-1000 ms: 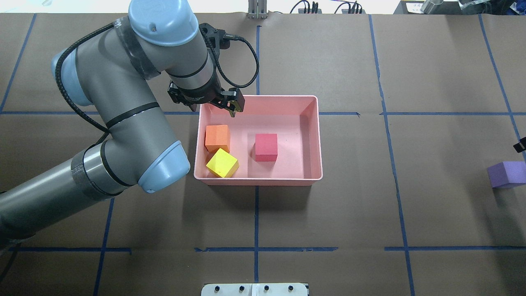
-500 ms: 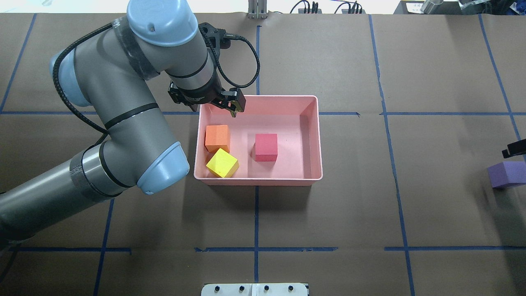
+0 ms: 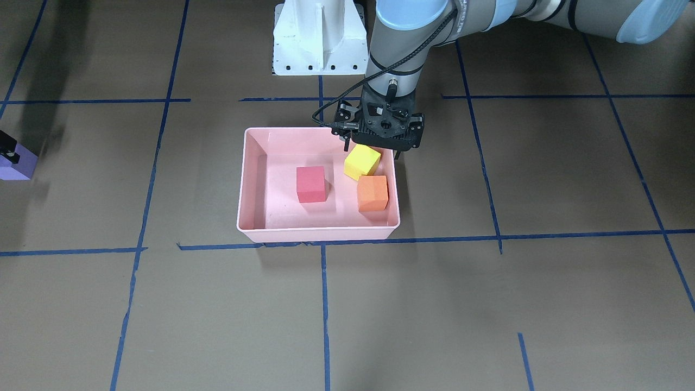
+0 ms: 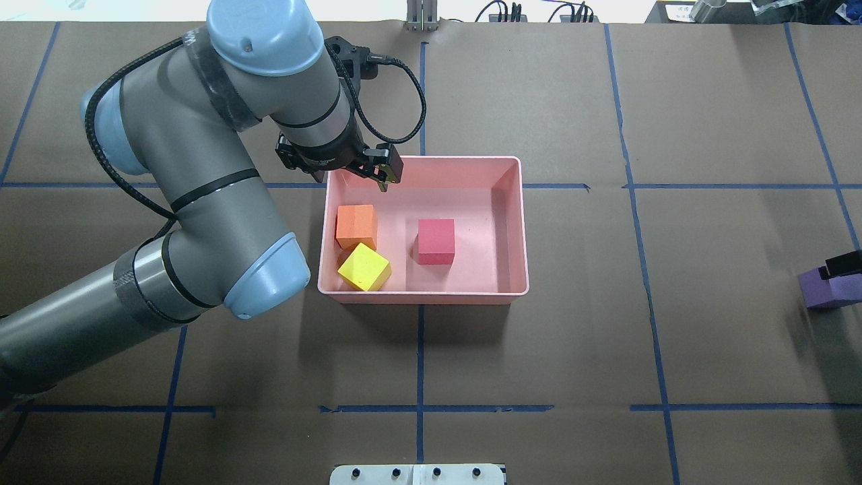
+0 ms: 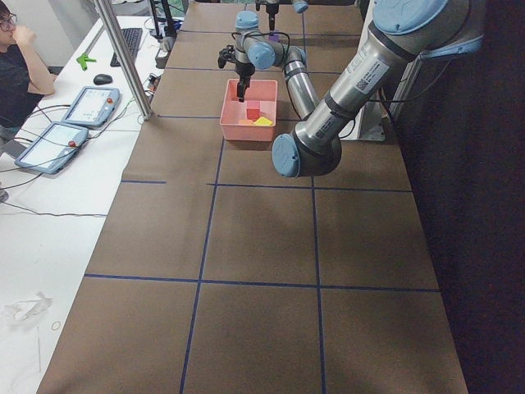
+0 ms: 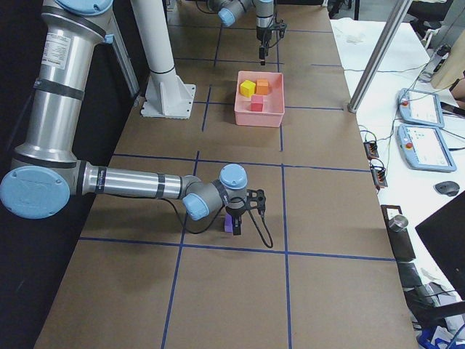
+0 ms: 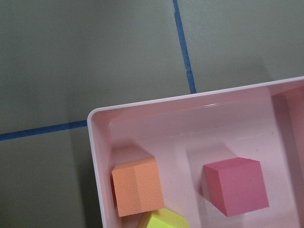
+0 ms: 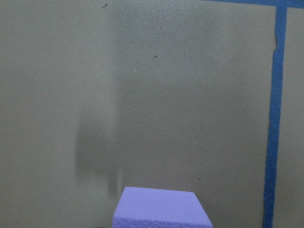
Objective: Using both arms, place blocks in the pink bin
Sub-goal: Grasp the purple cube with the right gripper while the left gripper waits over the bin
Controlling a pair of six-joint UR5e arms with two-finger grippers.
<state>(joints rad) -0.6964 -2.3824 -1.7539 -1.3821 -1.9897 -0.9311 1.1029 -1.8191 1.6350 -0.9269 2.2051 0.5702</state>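
The pink bin [image 4: 424, 293] holds the orange block [image 4: 355, 225], the yellow-green block [image 4: 363, 267] and the red block [image 4: 436, 240]. My left gripper [image 4: 382, 176] hovers over the bin's far left corner, open and empty; in the front view [image 3: 373, 152] its fingers stand apart above the yellow-green block [image 3: 362, 162]. The purple block [image 4: 832, 291] lies on the table at the far right edge. My right gripper [image 4: 842, 265] is just over its far side, mostly out of frame, and I cannot tell if it is open. The right wrist view shows the purple block [image 8: 162, 208] close below.
The white pedestal base [image 3: 317, 38] stands behind the bin on the robot's side. Blue tape lines [image 4: 420, 407] cross the brown table. An operator and tablets [image 5: 57, 131] are beside the table's far edge.
My right gripper has moved in from the right edge toward the purple block and now overlaps its far side. My left arm has barely moved.
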